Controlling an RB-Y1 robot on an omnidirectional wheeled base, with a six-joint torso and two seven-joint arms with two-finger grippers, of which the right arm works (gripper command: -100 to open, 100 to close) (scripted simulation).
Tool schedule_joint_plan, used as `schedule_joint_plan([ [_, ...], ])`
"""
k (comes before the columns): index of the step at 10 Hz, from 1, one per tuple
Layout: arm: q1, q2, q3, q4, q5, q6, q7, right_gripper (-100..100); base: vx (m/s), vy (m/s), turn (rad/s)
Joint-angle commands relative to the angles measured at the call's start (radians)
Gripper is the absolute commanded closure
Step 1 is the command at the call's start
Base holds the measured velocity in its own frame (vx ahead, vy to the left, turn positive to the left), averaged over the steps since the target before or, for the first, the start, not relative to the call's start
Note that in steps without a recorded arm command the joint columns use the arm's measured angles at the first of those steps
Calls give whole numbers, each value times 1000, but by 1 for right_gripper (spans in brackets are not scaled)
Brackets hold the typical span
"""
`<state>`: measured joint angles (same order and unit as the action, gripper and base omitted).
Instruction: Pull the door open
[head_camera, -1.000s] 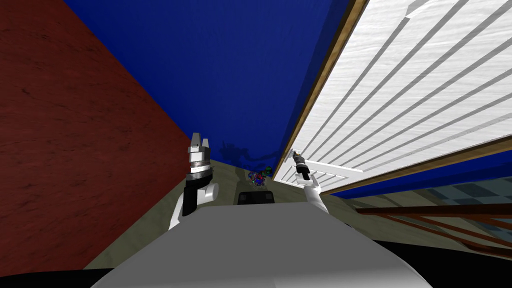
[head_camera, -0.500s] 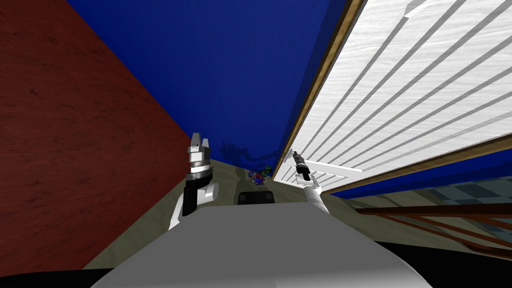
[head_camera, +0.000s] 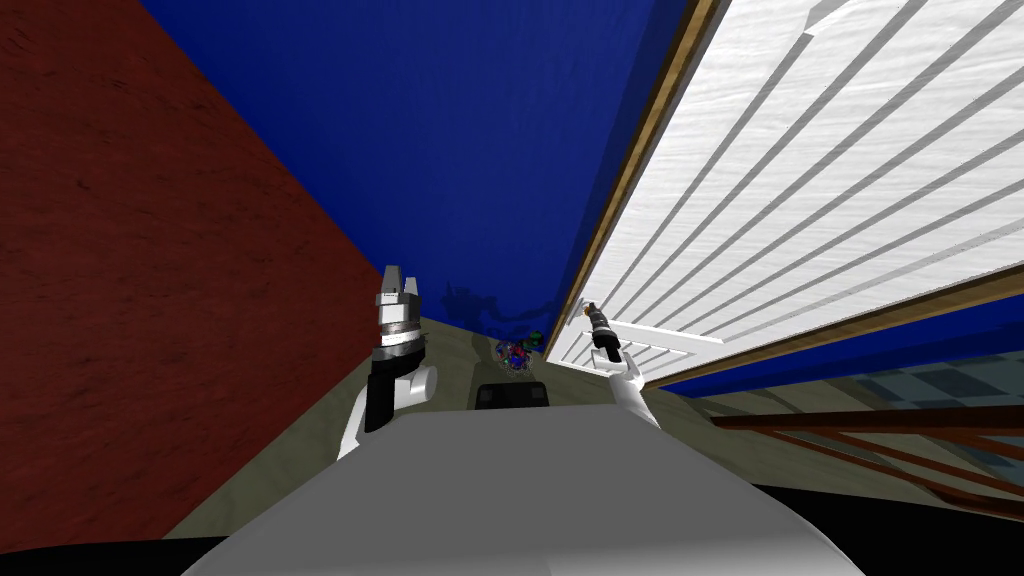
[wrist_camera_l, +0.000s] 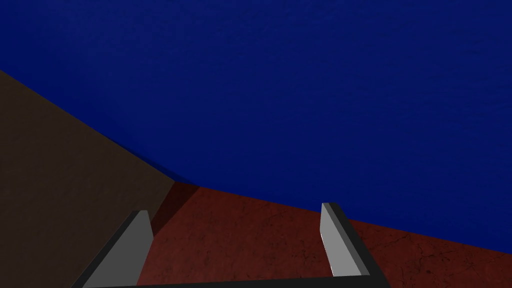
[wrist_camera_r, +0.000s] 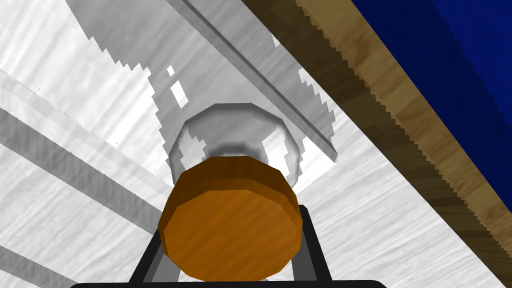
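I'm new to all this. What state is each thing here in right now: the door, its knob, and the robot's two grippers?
Door: white, slatted, lying beside its wooden frame; I cannot tell whether it has begun to open.
Knob: orange-brown, gripped at its sides by the right gripper.
Right gripper: shut on the knob.
Left gripper: open, holding nothing, raised away from the door.

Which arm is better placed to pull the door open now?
Right. The right gripper is shut on the orange knob of the white door. The left gripper stands open, well apart from the door.
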<state>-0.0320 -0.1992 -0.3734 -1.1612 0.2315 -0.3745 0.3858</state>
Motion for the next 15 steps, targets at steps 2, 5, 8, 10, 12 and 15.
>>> schedule_joint_plan([
  [2, 10, 3, 17, -8, -27, 0, -73, 100, -21, -13, 12],
  [5, 16, 2, 25, -15, -44, 1, -120, 100, -19, -9, 12],
  [8, 29, 0, 41, -29, -79, 3, -202, 100, -27, -15, 17],
  [10, 35, -2, 49, -36, -97, 5, -244, 100, -21, -14, 15],
  [12, 48, -4, 66, -51, -134, 7, -308, 100, -24, -16, 19],
  [15, 55, -6, 74, -58, -152, 8, -368, 100, -24, -12, 10],
])
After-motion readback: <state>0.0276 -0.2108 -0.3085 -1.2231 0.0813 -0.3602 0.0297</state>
